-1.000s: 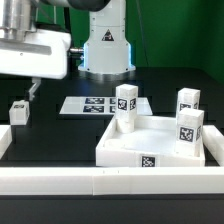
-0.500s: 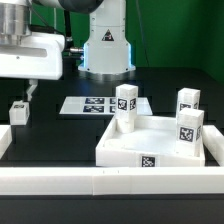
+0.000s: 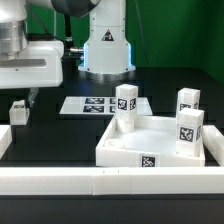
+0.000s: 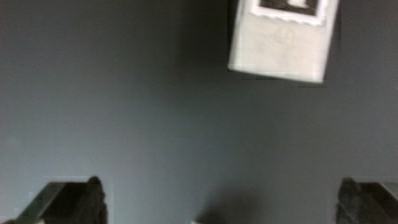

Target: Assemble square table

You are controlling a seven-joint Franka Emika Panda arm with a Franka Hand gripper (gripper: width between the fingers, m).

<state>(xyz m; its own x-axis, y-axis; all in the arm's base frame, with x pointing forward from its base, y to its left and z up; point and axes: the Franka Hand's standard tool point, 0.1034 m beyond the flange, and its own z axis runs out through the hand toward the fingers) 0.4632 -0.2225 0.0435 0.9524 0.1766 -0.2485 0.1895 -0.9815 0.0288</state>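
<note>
on the tabletop [image 3: 150, 148] – white, rimmed, tagged – stand three legs [image 3: 125, 106].

The exterior view looks from low in front of the table, over the long white border rail [image 3: 110, 181] along the bottom of the frame, toward the robot base [image 3: 107, 45] at the upper centre. It sits close to the tabletop [image 3: 150, 140] in the lower right and takes in the marker board [image 3: 92, 104] at the centre.

The wrist view points straight down at the dark table from near above, its two fingertips [image 4: 71, 200] at the lower corners. Both views share the loose leg [image 3: 18, 110] [image 4: 285, 42], at the exterior view's left edge and in the wrist frame's upper right.
</note>
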